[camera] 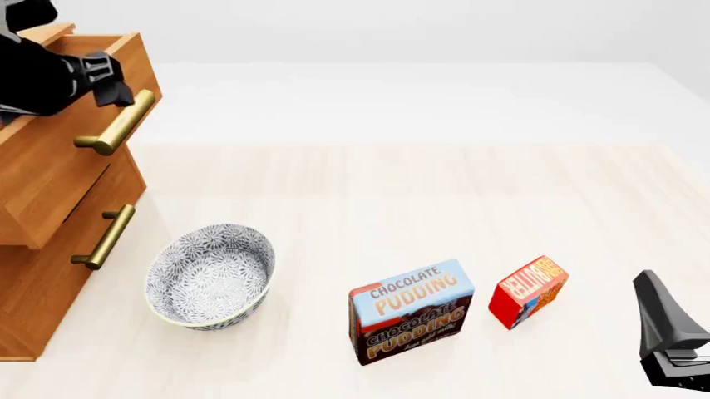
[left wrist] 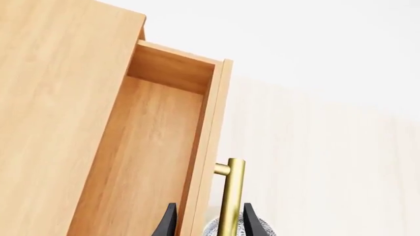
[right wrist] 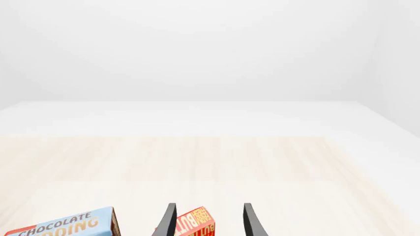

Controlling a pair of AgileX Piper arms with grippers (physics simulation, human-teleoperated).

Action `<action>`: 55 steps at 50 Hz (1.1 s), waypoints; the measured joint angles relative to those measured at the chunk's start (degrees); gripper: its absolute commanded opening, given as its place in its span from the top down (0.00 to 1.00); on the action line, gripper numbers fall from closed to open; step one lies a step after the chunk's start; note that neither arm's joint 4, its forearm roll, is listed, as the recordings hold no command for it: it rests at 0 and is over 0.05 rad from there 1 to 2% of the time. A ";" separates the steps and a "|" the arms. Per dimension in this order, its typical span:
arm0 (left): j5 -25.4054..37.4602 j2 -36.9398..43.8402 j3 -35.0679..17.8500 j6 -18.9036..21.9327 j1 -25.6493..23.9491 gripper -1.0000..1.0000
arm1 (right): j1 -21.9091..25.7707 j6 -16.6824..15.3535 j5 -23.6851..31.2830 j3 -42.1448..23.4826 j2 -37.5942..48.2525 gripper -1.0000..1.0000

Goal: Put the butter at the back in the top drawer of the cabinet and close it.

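The butter (camera: 530,291) stands on the desk (camera: 444,191) toward the near right, just to the right of the chocolate pudding box (camera: 411,312) and apart from it. It is a small red box standing on a narrow face, with its long axis slanting up and to the right in the front view, so the lettering climbs the same way.

The cabinet (camera: 45,249) stands at the desk's left edge. Its top drawer (left wrist: 147,152) is pulled out, the inside bare wood. The left gripper (left wrist: 208,219) is at the drawer's brass handle (left wrist: 231,196), its fingers (left wrist: 169,219) spread on either side of the bar and the drawer front, not pressed against the bar. A patterned bowl (camera: 211,276) sits on the desk in front of the cabinet's lower drawers.

The right gripper (right wrist: 208,219) is low at the near right corner, fingers wide and empty, aimed toward the butter (right wrist: 195,223), which shows between them.
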 measured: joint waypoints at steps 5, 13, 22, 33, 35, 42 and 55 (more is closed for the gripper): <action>-0.33 0.27 0.23 -0.07 -0.04 0.00 | 0.00 0.00 0.00 0.00 0.00 0.00; -0.80 0.21 0.41 -0.11 -0.03 0.00 | 0.00 0.00 0.00 0.00 0.00 0.00; -1.50 0.08 0.73 -0.12 -0.12 0.00 | 0.00 0.00 0.00 0.00 0.00 0.00; -1.88 -0.06 0.98 0.03 -0.35 0.00 | 0.00 0.00 0.00 0.00 0.00 0.00; -1.87 -0.06 0.99 0.11 -0.42 0.00 | 0.00 0.00 0.00 0.00 0.00 0.00; -1.74 0.05 0.87 0.37 -0.81 0.00 | 0.00 0.00 0.00 0.00 0.00 0.00; -1.70 0.28 0.71 1.03 -1.86 0.00 | 0.00 0.01 0.00 0.00 0.00 0.00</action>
